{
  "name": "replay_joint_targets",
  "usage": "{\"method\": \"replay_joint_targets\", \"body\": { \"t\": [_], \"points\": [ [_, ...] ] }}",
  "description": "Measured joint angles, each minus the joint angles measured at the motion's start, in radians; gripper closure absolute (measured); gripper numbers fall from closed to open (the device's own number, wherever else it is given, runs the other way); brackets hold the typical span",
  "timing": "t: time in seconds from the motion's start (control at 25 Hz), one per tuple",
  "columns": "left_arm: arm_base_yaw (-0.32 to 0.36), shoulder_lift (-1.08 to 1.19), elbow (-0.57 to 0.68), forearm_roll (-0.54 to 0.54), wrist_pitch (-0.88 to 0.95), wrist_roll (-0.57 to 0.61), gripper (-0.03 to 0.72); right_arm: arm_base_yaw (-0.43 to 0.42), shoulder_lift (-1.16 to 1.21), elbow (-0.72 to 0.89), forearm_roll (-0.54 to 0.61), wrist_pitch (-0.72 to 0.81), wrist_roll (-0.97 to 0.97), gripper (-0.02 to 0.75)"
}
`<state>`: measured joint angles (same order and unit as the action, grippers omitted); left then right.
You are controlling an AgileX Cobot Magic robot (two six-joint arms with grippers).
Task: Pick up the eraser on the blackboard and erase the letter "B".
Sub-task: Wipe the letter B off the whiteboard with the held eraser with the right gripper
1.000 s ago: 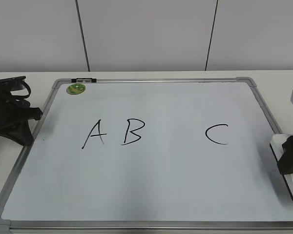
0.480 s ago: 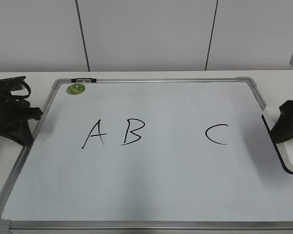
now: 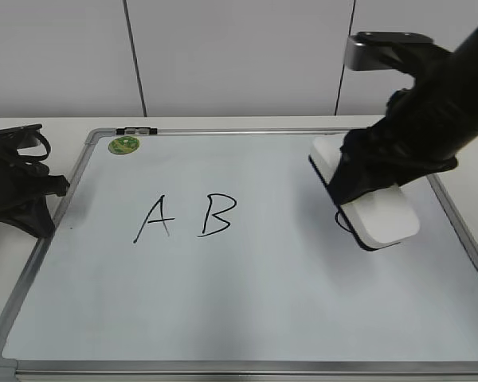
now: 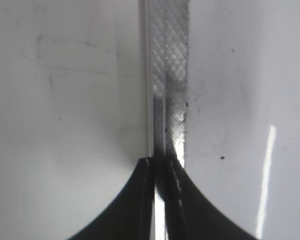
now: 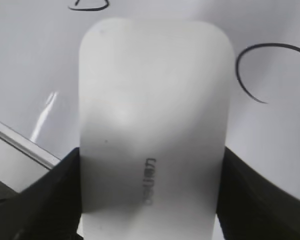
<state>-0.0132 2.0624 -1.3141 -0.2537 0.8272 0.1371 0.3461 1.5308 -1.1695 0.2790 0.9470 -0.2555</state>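
Note:
The whiteboard [image 3: 247,318] lies flat with black letters A [image 3: 155,219], B [image 3: 217,215] and C. My right gripper [image 3: 357,181] is shut on the white eraser [image 3: 376,211] and holds it tilted above the board, over the C, well right of the B. Only the C's left edge [image 3: 339,224] shows in the exterior view. In the right wrist view the eraser [image 5: 152,115] fills the middle between the black fingers [image 5: 52,192], with the C [image 5: 247,75] to its right and the B's bottom [image 5: 90,7] at the top. My left gripper [image 3: 33,213] rests shut and empty at the board's left frame [image 4: 170,75].
A small round green magnet [image 3: 123,145] sits at the board's top left corner, next to a small black clip [image 3: 135,130] on the frame. The white table [image 3: 56,127] surrounds the board, with a white panelled wall behind. The board's frame [image 5: 20,142] crosses the right wrist view at lower left.
My right arm has lifted the eraser from the board's right edge and carried it left over the board, now covering most of the C. The left arm has not moved.

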Motion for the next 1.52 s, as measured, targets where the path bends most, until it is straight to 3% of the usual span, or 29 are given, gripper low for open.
{"method": "replay_joint_targets", "body": {
  "t": [0.2,0.4,0.76,1.52],
  "points": [
    [0.000,0.000,0.000,-0.002,0.000,0.000,0.678,0.108,0.124,-0.126,-0.002,0.033,0.000,0.194],
    [0.000,0.000,0.000,-0.002,0.000,0.000,0.678,0.164,0.263,-0.274,-0.027,0.099,0.007,0.194],
    [0.000,0.000,0.000,-0.003,0.000,0.000,0.678,0.196,0.508,-0.567,-0.170,0.256,0.092,0.194],
    [0.000,0.000,0.000,-0.003,0.002,0.000,0.678,0.208,0.812,-0.918,-0.198,0.277,0.103,0.194]
  ]
}}
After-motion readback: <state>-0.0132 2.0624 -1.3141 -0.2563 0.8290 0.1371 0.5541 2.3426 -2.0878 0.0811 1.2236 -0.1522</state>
